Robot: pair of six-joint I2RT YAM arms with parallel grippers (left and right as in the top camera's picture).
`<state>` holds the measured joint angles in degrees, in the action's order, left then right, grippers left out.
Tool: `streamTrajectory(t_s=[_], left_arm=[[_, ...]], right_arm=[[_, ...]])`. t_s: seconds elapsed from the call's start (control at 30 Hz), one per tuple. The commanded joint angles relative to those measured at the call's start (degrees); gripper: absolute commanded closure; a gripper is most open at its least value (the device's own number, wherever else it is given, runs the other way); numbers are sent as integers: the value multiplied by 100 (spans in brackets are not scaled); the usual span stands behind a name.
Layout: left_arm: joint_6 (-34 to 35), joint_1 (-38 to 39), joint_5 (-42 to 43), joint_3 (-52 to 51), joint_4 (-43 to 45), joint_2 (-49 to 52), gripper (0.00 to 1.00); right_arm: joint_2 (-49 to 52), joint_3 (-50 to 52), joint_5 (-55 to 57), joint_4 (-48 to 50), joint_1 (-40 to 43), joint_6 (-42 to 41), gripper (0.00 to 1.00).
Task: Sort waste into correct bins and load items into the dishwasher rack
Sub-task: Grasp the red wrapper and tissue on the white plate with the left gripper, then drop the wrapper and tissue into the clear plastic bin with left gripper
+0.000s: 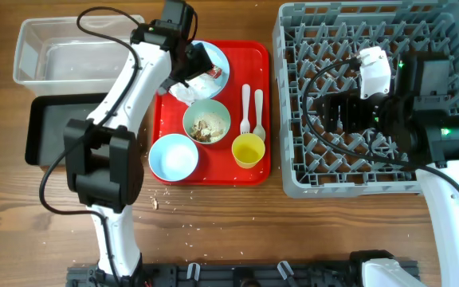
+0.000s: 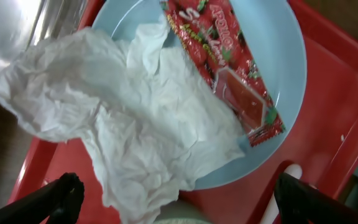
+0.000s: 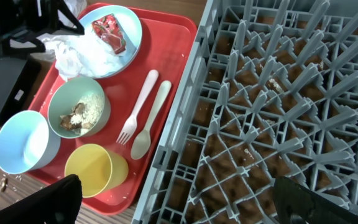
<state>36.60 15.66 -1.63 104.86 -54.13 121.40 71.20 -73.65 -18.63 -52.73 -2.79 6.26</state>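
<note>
A crumpled white napkin [image 2: 135,118] and a red snack wrapper [image 2: 229,68] lie on the pale blue plate [image 2: 278,50] at the back of the red tray [image 1: 257,60]. My left gripper [image 2: 179,199] is open just above the napkin, touching nothing. A bowl with rice-like scraps [image 1: 206,121], an empty blue bowl [image 1: 173,157], a yellow cup [image 1: 248,150], a white fork [image 1: 245,108] and a spoon [image 1: 259,112] sit on the tray. My right gripper [image 3: 173,199] is open and empty over the grey rack's [image 1: 293,179] left edge.
A clear tub [image 1: 34,48] stands at the back left, with a black tray [image 1: 42,131] in front of it. Crumbs lie on the wooden table in front of the red tray.
</note>
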Motion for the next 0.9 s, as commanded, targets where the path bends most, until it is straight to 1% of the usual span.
streamTrajectory(t_s=[0.0,0.1,0.33,0.5,0.53,0.6,0.63,0.67,0.7,0.77,0.8,0.83,0.87], left_arm=[[164,11,-190,79,164,289,0],[162,11,-190,76,304,560,0],[162,33,-190,74,1054,1047,0],[160,33,-192,74,1436,1200,1],[160,33,-190,74,1432,1266,5],[160,33,-190,74,1408,1329,22],[157,31,-190,74,1405,1331,34],[160,33,-188,74,1410,1331,50],[157,33,-190,74,1403,1331,62],[153,31,-190,74,1329,1331,76],[109,31,-192,74,1292,1329,91],[55,24,-190,76,1281,1327,96],[-107,20,-190,92,1279,1300,96]], right_arm=[[50,-125,-76,-9,24,-66,0],[50,-125,-79,-9,24,-68,0],[50,-125,-76,-55,24,-68,0],[50,-125,-79,-72,24,-72,1],[50,-122,-79,-74,24,-76,0],[50,-125,-79,-72,24,-87,0],[50,-122,-79,-72,24,-90,0],[50,-122,-79,-72,24,-90,0],[50,-122,-79,-72,24,-90,0],[50,-125,-79,-68,24,-90,0],[50,-122,-79,-68,24,-87,0],[50,-122,-79,-68,24,-90,0],[50,-125,-79,-68,24,-87,0]])
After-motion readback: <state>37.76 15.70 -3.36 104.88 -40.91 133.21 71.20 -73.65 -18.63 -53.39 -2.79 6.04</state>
